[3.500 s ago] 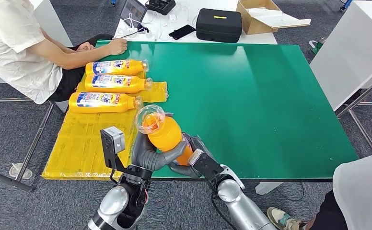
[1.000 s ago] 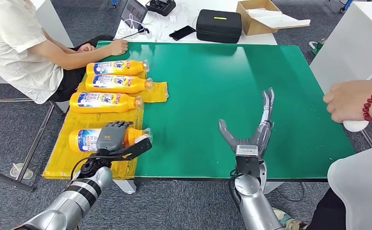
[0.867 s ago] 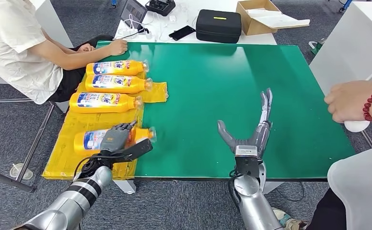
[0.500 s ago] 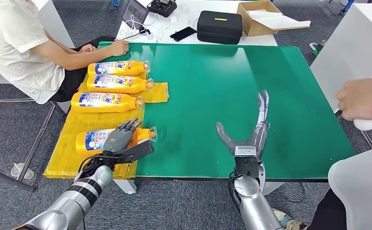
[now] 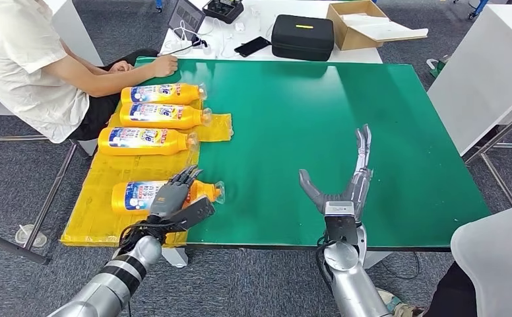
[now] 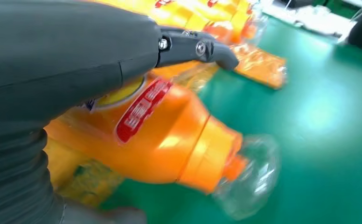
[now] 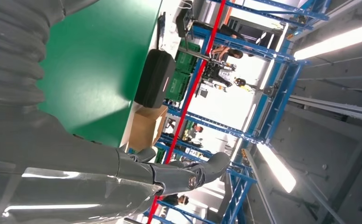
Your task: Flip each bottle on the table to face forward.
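Observation:
Four orange bottles lie on their sides on a yellow mat (image 5: 101, 218) along the left edge of the green table (image 5: 346, 99), caps pointing right, blue-and-white labels up. Three lie in a row at the back (image 5: 161, 94), (image 5: 161, 115), (image 5: 144, 140). The fourth bottle (image 5: 138, 195) lies nearest me; my left hand (image 5: 174, 198) rests over its neck end with straight, spread fingers and the thumb out to the side. In the left wrist view the bottle (image 6: 170, 135) lies below my left hand (image 6: 67, 51). My right hand (image 5: 346, 181) hovers open over bare green table, fingers stretched; it also shows in the right wrist view (image 7: 76, 177).
A person sits at the far left with a fist (image 5: 161, 64) on the table corner. Behind the green table stand a black case (image 5: 301, 34) and a cardboard box (image 5: 359, 23). A white table (image 5: 484, 66) stands right; someone's grey clothing (image 5: 497, 264) fills the lower right corner.
The nearest bottle has slid a little to the right under my left hand. A person's hand with a red bracelet at the right edge has gone. My right hand has moved up and to the right.

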